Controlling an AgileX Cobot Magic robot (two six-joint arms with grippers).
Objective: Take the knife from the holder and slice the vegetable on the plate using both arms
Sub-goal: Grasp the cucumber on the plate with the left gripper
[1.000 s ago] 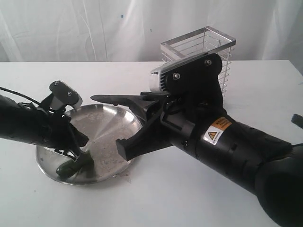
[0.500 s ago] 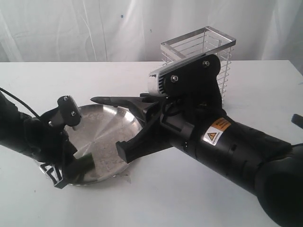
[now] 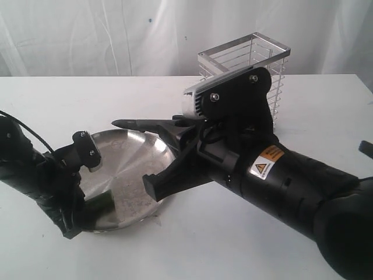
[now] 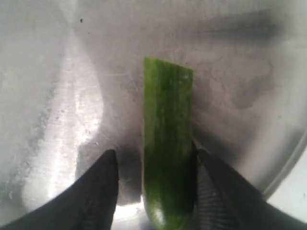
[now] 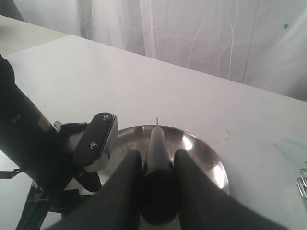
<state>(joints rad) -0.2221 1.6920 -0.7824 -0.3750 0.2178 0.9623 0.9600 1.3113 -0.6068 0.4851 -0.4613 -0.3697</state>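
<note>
Green vegetable (image 4: 168, 139) lies on the plate (image 4: 53, 96), straddled by the spread left gripper (image 4: 156, 155)

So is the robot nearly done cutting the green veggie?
Not yet. Done: the knife is out of the holder, gripped in the right tool over the plate. In hand: the left tool sits open around the vegetable, not squeezing it. To do: hold it steady and slice; no slices show.

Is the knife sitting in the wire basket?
No, the right tool grips the knife over the plate.
</note>
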